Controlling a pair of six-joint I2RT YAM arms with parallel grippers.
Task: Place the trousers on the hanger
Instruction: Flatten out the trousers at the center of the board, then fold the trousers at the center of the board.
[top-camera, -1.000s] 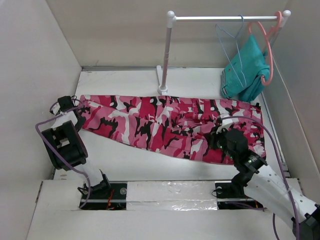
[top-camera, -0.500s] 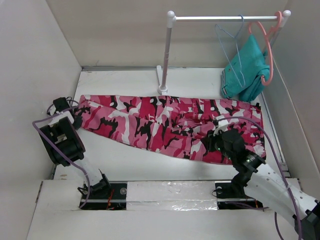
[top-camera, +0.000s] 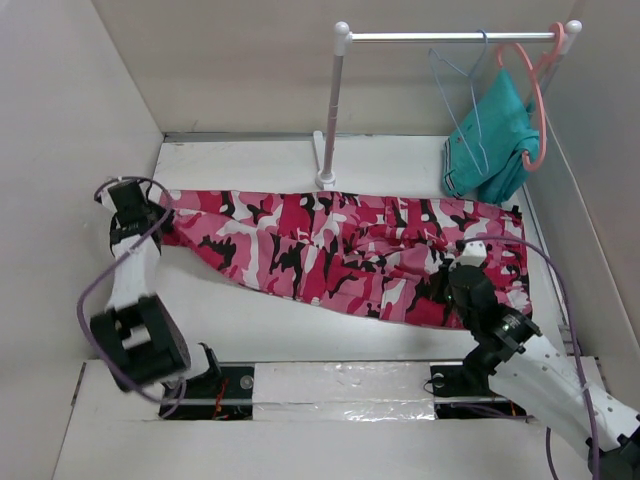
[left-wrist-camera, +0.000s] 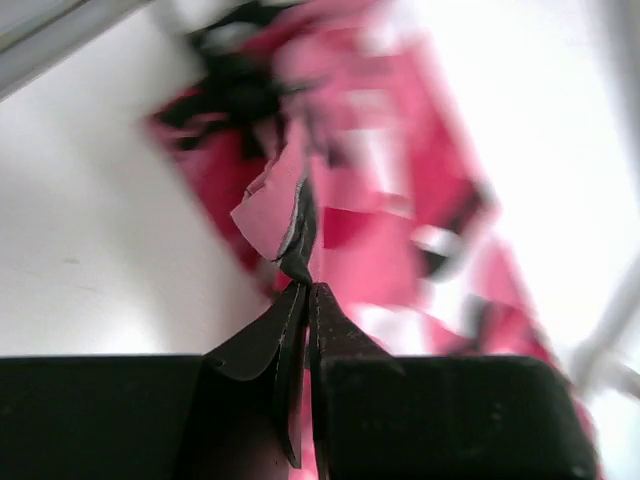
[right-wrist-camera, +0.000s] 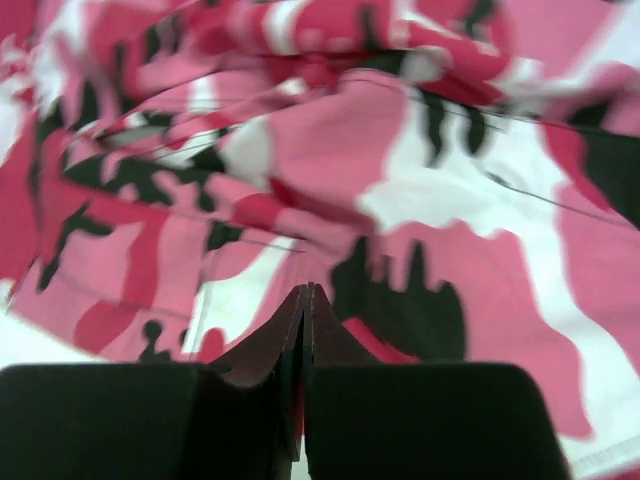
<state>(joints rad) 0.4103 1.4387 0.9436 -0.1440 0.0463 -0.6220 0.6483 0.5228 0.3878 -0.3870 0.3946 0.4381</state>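
My left gripper (left-wrist-camera: 303, 288) is pinched shut on the trousers (top-camera: 330, 250) at the leg end. In the left wrist view a small fold of camouflage cloth stands up right out of the closed tips. I judge this hold is there to give me one end of the garment to lift.

My right gripper (right-wrist-camera: 305, 292) is over the right-hand part of the trousers, well short of their right end. Its fingers are pressed together with cloth just beyond the tips, but I cannot tell whether any fabric is caught between them.

The trousers lie flat and stretched almost the whole way across the surface, from my left gripper to well past my right one. That suits a grip on each side.

The hanger (top-camera: 443, 80) hangs by its hook from the rail (top-camera: 450, 37) at the back right, well apart from the trousers. Just beside it is a teal garment (top-camera: 490, 140) on a pink hanger (top-camera: 538, 110). Nothing is threaded through the blue wire yet, so I judge the task is at its beginning. If the right side holds nothing, lifting will drag the cloth by one end only.
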